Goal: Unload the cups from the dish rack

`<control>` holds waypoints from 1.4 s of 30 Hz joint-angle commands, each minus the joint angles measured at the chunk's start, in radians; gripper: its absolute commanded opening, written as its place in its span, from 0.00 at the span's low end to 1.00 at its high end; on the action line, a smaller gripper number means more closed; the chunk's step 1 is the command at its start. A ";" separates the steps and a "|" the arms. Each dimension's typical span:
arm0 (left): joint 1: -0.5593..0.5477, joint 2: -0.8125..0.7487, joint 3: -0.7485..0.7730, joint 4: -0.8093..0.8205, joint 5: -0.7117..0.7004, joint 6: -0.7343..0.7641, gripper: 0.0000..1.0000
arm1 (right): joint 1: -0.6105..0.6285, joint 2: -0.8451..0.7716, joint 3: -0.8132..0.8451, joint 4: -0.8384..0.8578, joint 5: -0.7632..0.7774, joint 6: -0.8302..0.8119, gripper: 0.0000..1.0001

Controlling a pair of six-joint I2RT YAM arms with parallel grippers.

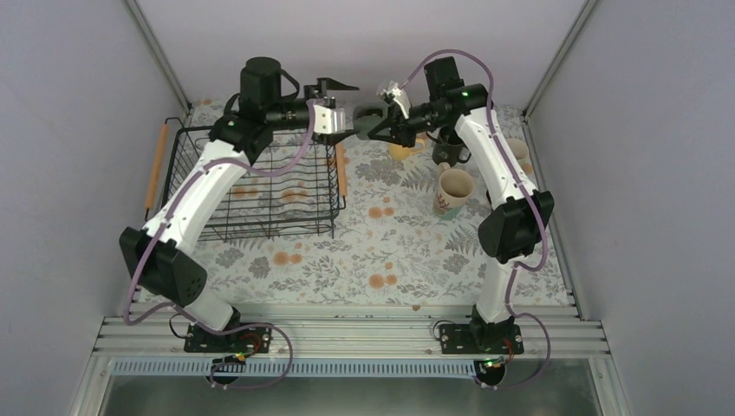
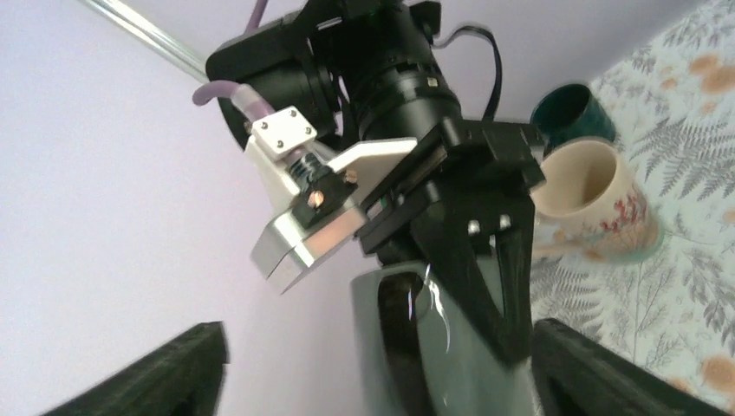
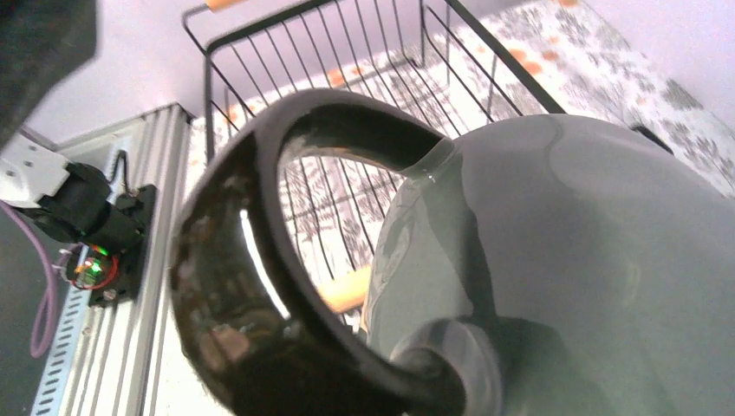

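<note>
Nose to nose in mid-air at twelve o'clock: left gripper [image 2: 386,364] and right gripper [image 2: 485,312], with the grey-green mug [image 3: 563,260] hanging between them. Clenched hard on that mug's wall, the right gripper, one black finger [image 2: 507,295] plainly pressed against the glaze in the left wrist view. Splayed wide on either side of the mug, the left gripper, gripping nothing, released. Reads as a handover, with the weight now on the right side.

Over at nine o'clock, the dish rack [image 1: 277,204]: bare wire wherever not covered by the left arm, no cup spotted inside. Across at two o'clock on the floral cloth [image 1: 390,251], the parked cups: cream patterned mug [image 1: 455,189], dark mug [image 1: 451,149] just behind it, yellow mug [image 1: 400,152] peeking out beneath the meeting claws, pale mug [image 1: 520,154] tucked beside the right forearm.

Four counted down, a fifth aloft, any sixth not made out. Nearly wrapped by that reckoning, with only the airborne mug needing a free spot among the others at two o'clock.
</note>
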 commanded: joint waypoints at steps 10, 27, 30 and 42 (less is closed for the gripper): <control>0.167 -0.189 -0.158 -0.172 -0.382 0.293 1.00 | 0.007 -0.044 -0.100 -0.193 0.458 -0.101 0.03; 0.451 -0.218 -0.374 -0.088 -0.653 0.336 1.00 | 0.069 0.020 -0.367 -0.187 0.700 -0.114 0.04; 0.456 -0.179 -0.374 -0.052 -0.792 0.215 1.00 | 0.108 0.062 -0.383 -0.168 0.751 -0.089 0.04; 0.600 -0.106 -0.158 -0.211 -0.688 -0.218 1.00 | 0.169 0.168 -0.370 -0.129 0.834 -0.034 0.09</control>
